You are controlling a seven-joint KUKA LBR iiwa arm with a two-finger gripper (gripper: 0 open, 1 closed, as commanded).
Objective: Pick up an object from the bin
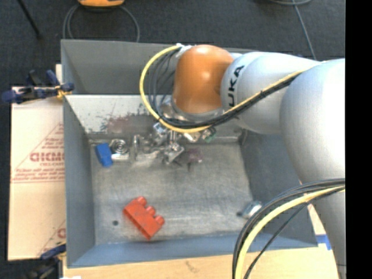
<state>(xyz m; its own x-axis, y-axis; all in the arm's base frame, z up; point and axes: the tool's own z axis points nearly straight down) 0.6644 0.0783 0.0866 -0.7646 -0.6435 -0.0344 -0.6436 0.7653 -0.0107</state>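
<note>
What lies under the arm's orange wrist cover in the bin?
The gripper hangs there near the far wall of the bin, with a small dark thing beside it. The floor directly beneath the cover is hidden.

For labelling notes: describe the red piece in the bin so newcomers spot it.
Take the grey metal bin and look at its floor toward the view's lower-left corner. A red toy brick lies there alone, studs along one side. It is the bin's only red thing, bigger than the small blue block farther back.
</note>
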